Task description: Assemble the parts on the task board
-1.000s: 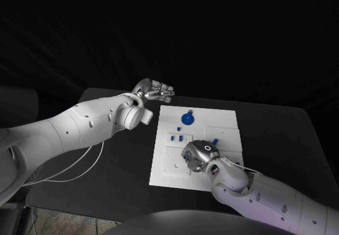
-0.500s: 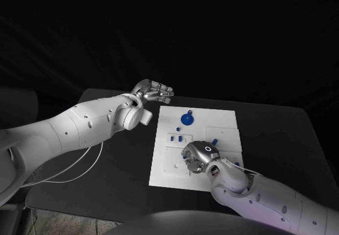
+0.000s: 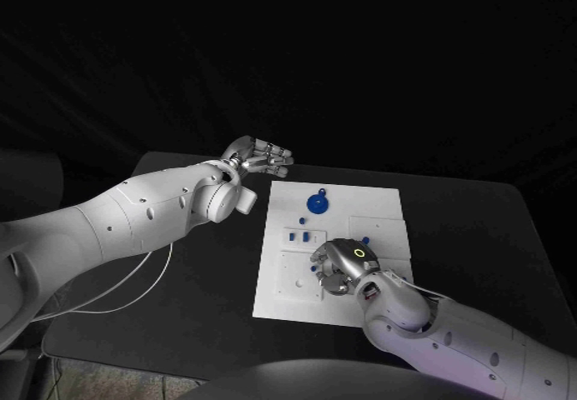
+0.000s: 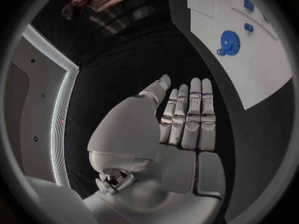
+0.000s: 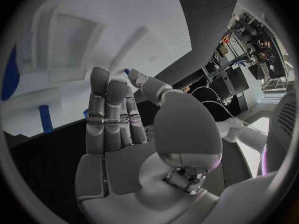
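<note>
Right hand (image 3: 340, 265) low over white flat task board (image 3: 378, 204), fingers curled, holding nothing, above small blue parts (image 3: 364, 242). Left hand (image 3: 258, 156) empty, fingers together, beside board over black worktop (image 3: 481, 225). Risk: knocking loose parts out of place.

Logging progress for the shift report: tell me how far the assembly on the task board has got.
Early to midway, at a guess. Done: a blue gear sits on the far part of the task board. In hand: the right robot hand is over the board's middle among small blue parts; whether it holds one cannot be told. Left: those loose pieces. The left robot hand hangs open off the board.
</note>
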`<move>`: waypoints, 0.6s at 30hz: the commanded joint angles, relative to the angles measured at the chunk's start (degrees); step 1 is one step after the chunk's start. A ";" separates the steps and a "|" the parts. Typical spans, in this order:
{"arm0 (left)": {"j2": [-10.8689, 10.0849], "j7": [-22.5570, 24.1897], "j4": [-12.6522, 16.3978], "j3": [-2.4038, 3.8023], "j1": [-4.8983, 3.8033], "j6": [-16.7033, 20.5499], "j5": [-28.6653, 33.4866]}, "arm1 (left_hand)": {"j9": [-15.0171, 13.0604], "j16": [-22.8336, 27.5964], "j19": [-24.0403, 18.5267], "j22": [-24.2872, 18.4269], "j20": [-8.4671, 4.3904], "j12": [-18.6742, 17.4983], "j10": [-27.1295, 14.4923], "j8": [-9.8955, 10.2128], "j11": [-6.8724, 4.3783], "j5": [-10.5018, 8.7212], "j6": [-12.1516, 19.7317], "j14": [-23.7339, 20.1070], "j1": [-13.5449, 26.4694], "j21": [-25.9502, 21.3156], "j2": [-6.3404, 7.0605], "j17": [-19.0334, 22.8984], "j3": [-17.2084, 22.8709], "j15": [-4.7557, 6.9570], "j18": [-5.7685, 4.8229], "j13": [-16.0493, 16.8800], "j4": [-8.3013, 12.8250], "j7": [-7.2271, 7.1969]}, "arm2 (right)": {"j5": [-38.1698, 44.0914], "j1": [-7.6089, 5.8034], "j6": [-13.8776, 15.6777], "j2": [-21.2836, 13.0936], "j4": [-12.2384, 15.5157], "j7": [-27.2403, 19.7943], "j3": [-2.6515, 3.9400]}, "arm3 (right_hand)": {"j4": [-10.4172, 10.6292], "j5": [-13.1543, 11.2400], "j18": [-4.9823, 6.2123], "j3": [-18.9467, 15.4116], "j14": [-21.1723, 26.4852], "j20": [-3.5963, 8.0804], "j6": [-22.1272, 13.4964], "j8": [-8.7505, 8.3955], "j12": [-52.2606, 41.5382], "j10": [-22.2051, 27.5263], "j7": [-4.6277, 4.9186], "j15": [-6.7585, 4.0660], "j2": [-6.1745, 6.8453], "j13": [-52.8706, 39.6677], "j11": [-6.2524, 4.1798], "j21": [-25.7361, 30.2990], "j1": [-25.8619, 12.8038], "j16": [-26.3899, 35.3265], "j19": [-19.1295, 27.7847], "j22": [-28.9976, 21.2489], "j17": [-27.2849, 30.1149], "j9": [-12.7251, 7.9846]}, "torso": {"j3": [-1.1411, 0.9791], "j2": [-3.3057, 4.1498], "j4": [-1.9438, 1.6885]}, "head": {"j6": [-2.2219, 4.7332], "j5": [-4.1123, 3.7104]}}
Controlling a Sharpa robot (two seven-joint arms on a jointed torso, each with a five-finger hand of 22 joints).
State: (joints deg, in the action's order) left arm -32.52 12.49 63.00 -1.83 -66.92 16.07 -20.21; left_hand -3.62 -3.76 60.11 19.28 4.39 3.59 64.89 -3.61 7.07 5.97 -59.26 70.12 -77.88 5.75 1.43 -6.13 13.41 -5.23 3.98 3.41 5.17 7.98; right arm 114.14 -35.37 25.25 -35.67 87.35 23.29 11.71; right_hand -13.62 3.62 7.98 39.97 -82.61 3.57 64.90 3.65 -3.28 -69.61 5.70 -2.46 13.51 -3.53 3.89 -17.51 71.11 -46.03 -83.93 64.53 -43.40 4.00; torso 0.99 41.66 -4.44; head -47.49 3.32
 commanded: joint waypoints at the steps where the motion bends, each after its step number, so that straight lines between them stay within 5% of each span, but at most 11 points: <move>1: -0.13 0.25 0.15 0.04 -0.03 -0.76 0.21 | -0.01 0.21 -0.17 -0.05 -0.04 -0.25 -0.21 0.00 0.00 0.08 -0.28 -0.15 0.06 0.38 -0.66 0.01 -0.39 -0.15 -0.45 -0.04 0.09 0.15 | -1.69 -0.02 0.15 -1.19 1.44 0.02 0.76 | 0.60 0.20 1.06 -0.20 0.00 -0.25 -0.27 -0.03 -0.19 0.23 -0.18 0.37 0.58 -0.06 -0.06 0.06 -0.08 0.02 -2.31 -0.18 0.11 -0.05 | 0.03 -0.05 0.07 | 0.11 -0.18; 8: -0.84 0.44 0.36 0.04 -0.03 -0.79 0.19 | -0.01 0.21 -0.19 -0.14 -0.05 -0.25 -0.20 0.00 -0.02 0.10 -0.28 -0.16 -0.07 0.43 -0.64 0.01 -0.40 -0.14 -0.44 -0.04 0.19 0.16 | -8.38 -0.07 -3.98 -5.30 5.34 -1.61 6.24 | 1.88 1.13 0.65 -2.03 0.07 -0.10 -0.13 -0.04 -0.19 0.18 -0.03 0.27 0.16 -0.05 -0.10 -0.11 -0.12 -0.22 -2.32 -1.27 0.28 -0.07 | -0.01 -0.04 0.12 | 0.66 -0.79; 12: -1.21 0.61 0.66 0.03 -0.03 -0.85 0.19 | -0.01 0.21 -0.19 -0.16 -0.05 -0.25 -0.14 0.00 -0.03 0.10 -0.32 -0.13 -0.09 0.48 -0.60 0.00 -0.43 -0.13 -0.44 -0.04 0.24 0.14 | -10.65 -0.39 -6.19 -7.23 6.34 -2.63 8.80 | 1.81 1.22 0.66 -3.12 0.13 -0.21 -0.34 -0.03 -0.20 1.08 0.00 0.41 -0.01 -0.06 0.13 -0.14 -0.14 -0.27 -2.32 -1.67 0.34 -0.07 | 0.00 -0.04 0.13 | 0.87 -1.11; 18: -1.63 0.99 1.05 0.03 -0.03 -0.96 0.19 | -0.01 0.21 -0.19 -0.16 -0.05 -0.25 -0.14 0.00 -0.03 0.10 -0.32 -0.13 -0.09 0.48 -0.60 0.00 -0.43 -0.13 -0.44 -0.04 0.24 0.14 | -10.29 -1.79 -7.81 -8.63 4.28 -4.06 10.54 | 1.86 0.10 0.74 -4.82 0.15 -0.46 -0.99 -0.05 -0.20 1.98 -0.49 0.65 0.20 -0.06 0.32 -0.26 -0.15 -0.40 -2.30 -2.42 0.49 -0.10 | 0.02 -0.05 0.06 | 1.18 -1.50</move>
State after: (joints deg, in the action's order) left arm -34.19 12.59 63.81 -1.84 -66.92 15.91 -20.22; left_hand -3.62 -3.76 60.11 19.19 4.39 3.60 64.89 -3.61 7.07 5.97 -59.26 70.12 -77.88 5.98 1.43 -6.13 13.25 -5.23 3.98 3.41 5.34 7.98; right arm 105.18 -37.16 20.60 -44.25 92.02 21.28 22.29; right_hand -11.68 3.83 7.93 35.33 -82.45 3.57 64.19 3.65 -3.28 -68.05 5.18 -2.31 13.51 -3.52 4.17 -17.51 71.11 -46.12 -83.94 62.13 -42.95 3.95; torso 0.99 41.61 -4.33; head -46.42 1.97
